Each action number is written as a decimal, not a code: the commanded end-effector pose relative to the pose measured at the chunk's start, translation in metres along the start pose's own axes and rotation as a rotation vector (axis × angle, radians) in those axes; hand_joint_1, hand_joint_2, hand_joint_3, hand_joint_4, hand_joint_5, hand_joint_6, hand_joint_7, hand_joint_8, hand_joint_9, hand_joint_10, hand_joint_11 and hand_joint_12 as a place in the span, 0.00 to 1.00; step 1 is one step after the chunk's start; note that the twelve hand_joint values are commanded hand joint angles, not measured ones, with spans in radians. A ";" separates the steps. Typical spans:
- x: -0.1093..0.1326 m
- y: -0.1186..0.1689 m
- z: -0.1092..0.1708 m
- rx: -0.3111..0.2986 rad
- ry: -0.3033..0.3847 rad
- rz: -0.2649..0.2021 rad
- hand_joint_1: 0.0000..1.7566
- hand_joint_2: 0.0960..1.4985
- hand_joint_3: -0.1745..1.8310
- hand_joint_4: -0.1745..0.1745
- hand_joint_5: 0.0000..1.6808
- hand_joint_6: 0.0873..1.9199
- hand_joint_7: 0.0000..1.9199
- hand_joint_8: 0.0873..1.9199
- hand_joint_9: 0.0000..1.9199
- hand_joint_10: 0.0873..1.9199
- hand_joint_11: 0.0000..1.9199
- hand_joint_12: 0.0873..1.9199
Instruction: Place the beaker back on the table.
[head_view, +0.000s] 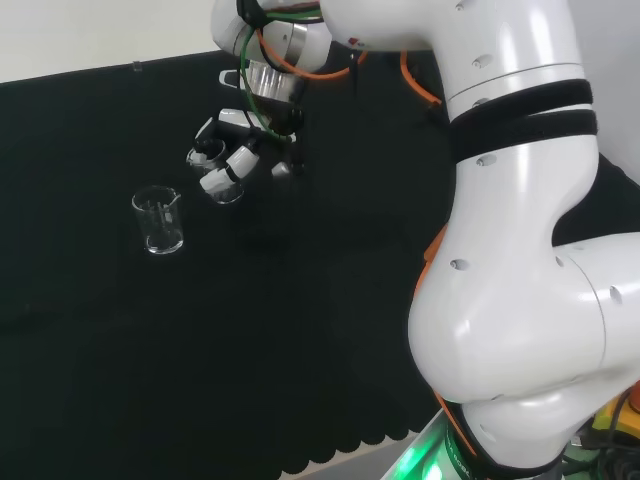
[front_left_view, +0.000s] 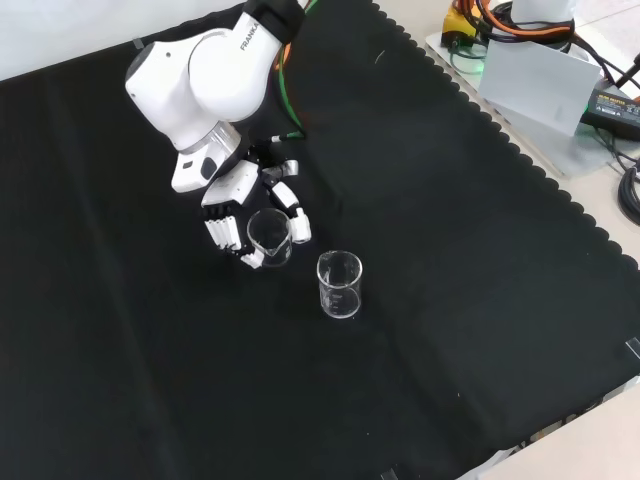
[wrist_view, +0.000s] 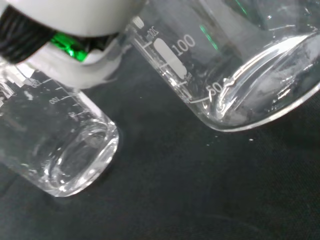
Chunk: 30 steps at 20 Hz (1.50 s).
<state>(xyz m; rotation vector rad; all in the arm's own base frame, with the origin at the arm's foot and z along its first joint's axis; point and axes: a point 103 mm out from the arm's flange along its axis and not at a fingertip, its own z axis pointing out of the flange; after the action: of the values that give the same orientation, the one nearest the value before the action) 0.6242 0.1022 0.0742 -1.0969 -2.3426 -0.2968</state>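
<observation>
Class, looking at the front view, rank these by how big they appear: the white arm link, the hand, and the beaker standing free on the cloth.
1. White arm link, clearly largest.
2. Hand.
3. Free-standing beaker, smallest.

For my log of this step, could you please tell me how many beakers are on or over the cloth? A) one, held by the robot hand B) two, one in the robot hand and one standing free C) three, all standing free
B: the robot hand curls round one beaker, and a second beaker stands free on the cloth beside it.
</observation>
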 end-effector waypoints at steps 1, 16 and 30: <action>-0.009 0.001 0.008 -0.025 0.021 -0.004 0.73 0.36 0.53 0.00 0.65 0.53 0.61 0.51 0.68 0.44 0.59 0.44; -0.012 -0.003 0.023 -0.050 0.048 -0.022 0.73 0.36 0.53 0.00 0.65 0.53 0.61 0.51 0.68 0.44 0.59 0.44; -0.009 -0.011 0.025 -0.020 0.018 -0.037 0.62 0.35 0.45 0.51 0.48 0.48 0.43 0.32 0.44 0.27 0.20 0.64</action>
<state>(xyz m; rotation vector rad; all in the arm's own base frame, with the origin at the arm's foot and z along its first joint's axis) 0.6131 0.0993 0.0426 -1.0681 -2.3407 -0.3493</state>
